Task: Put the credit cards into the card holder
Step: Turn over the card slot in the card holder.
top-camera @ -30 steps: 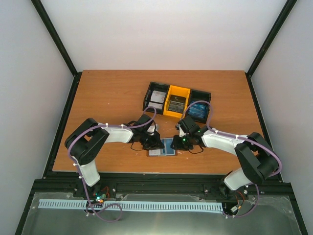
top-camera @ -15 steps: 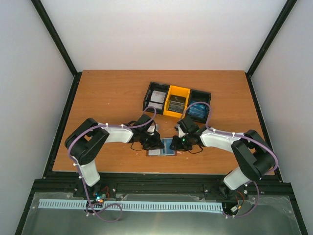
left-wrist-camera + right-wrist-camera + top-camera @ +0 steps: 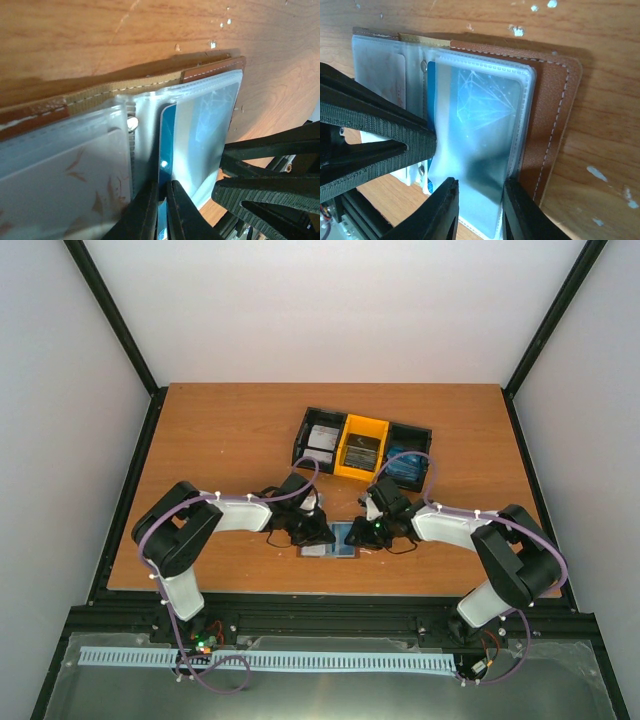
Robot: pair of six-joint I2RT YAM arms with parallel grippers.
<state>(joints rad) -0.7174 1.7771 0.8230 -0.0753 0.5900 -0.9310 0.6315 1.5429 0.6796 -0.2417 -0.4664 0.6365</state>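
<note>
The brown card holder (image 3: 332, 550) lies open on the table near the front edge, its clear sleeves up. In the left wrist view my left gripper (image 3: 162, 207) is shut on the edge of a blue credit card (image 3: 167, 145), which sits partly inside a clear sleeve (image 3: 210, 120). In the right wrist view my right gripper (image 3: 480, 205) stands open. Its fingertips (image 3: 447, 200) rest on that sleeve (image 3: 480, 100) beside the brown cover (image 3: 550, 105). The left gripper's fingers (image 3: 375, 135) reach in from the left. More credit cards lie in the tray.
A three-compartment tray (image 3: 347, 421), black with a yellow middle, stands behind the grippers. It holds whitish cards (image 3: 321, 438), dark cards (image 3: 360, 450) and blue cards (image 3: 405, 466). Black frame rails border the table, and the front edge runs just below the holder.
The right arm has drawn in slightly to the left. Both grippers stay at the card holder and their jaws have not visibly changed.
</note>
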